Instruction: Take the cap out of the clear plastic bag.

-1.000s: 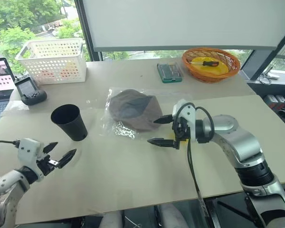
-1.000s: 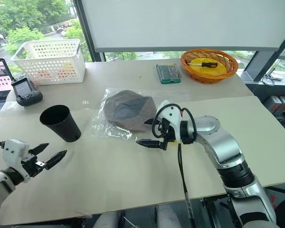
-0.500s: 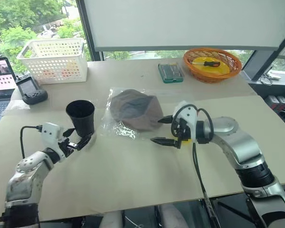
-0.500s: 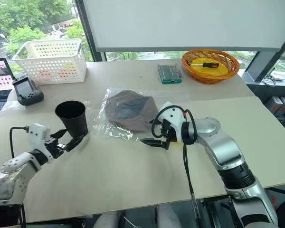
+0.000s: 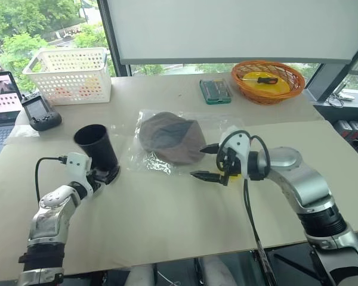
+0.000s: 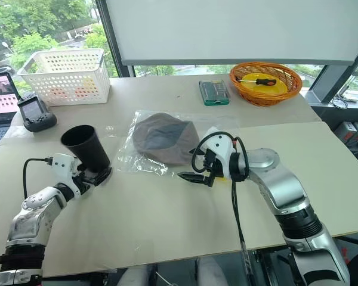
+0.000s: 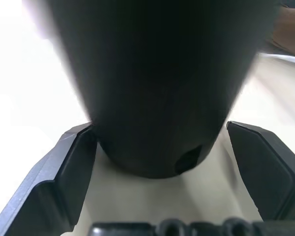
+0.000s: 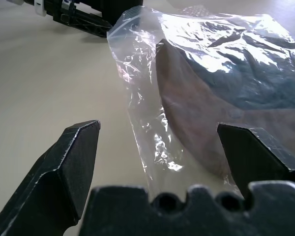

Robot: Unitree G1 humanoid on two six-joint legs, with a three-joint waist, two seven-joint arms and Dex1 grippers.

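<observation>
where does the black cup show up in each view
Left eye view: black cup left of centre, tilted, beside the clear plastic bag.
Right eye view: cup left of centre.
Left wrist view: cup large, between the open left gripper fingers.
Right wrist view: cannot tell.
Shared landmark: the bag with the cap.

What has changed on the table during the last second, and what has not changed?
The left gripper moved forward to the black cup; its open fingers now stand either side of the cup's base. The cup sits further right and now tilts. The right gripper stayed open beside the clear plastic bag, with the cap still inside.
</observation>
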